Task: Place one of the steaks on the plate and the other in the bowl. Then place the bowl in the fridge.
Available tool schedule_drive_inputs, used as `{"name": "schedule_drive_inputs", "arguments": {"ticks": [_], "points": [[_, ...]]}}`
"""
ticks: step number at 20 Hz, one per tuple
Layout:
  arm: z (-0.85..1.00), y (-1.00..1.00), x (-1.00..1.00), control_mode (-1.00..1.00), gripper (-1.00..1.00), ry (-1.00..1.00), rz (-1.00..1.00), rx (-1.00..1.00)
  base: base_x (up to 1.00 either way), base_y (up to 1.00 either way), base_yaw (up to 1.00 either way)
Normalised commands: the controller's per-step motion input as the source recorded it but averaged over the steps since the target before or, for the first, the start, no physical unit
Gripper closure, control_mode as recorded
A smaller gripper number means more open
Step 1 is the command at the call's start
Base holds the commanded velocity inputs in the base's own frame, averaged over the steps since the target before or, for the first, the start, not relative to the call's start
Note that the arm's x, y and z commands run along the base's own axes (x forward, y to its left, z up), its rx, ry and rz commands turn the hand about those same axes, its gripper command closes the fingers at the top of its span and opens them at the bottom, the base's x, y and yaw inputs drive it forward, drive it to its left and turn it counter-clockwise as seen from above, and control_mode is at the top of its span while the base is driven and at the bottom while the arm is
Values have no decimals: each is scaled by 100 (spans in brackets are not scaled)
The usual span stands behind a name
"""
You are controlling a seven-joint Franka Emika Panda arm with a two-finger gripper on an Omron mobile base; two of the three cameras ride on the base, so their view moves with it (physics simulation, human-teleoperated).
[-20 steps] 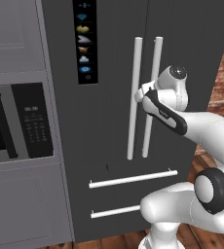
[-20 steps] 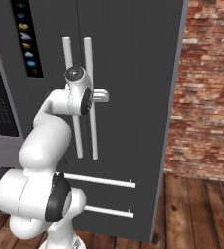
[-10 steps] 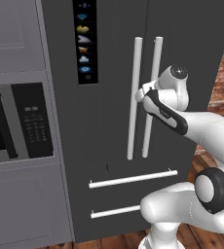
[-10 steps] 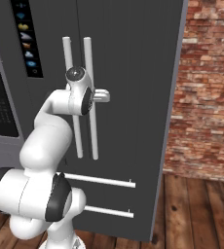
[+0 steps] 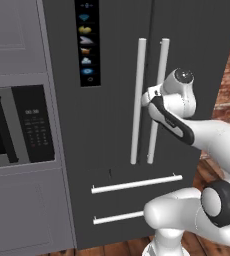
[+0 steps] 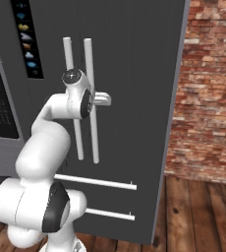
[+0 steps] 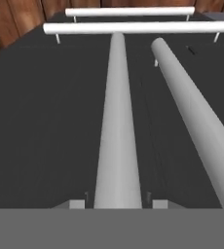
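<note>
A white robot arm reaches up to the double doors of the tall dark-grey fridge [image 5: 122, 125], its gripper [image 7: 117, 197] closed narrowly around one of the two long silver vertical handles, the right door just starting to open. In the left base view it is the right-hand door handle [image 5: 157, 100] at which the hand sits, just beside its twin, the left-hand door handle [image 5: 137, 100]; in the right base view the wrist presses in against the same pair of bars at about mid-height. The hand view looks along the gripped bar, which runs straight up from between the two small finger tips, with the neighbouring bar slanting away beside it and not touching it. Past the ends of the bars lie the two horizontal drawer handles [image 5: 136, 184] of the lower drawers, one behind the other, both drawers shut. A strip of coloured icons, the icon panel [image 5: 87, 42], runs down the left door. To the fridge's left a built-in black microwave [image 5: 17, 125] sits in grey cabinetry; to its right stands a red brick wall [image 6: 208, 88] above a wooden plank floor [image 6: 198, 216].
</note>
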Motion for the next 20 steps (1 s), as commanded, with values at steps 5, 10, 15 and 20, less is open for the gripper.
{"name": "schedule_drive_inputs", "arguments": {"ticks": [5, 10, 15, 20], "points": [[35, -34, -63, -100, 100, -19, -6, 4, 0, 0, 0], [72, -72, -58, -100, 100, -20, 1, 26, 0, 0, 0], [97, -90, -54, -100, 100, -1, 5, 31, 0, 0, 0], [100, -77, -74, -100, 100, 1, 2, 19, 0, 0, 0]]}}
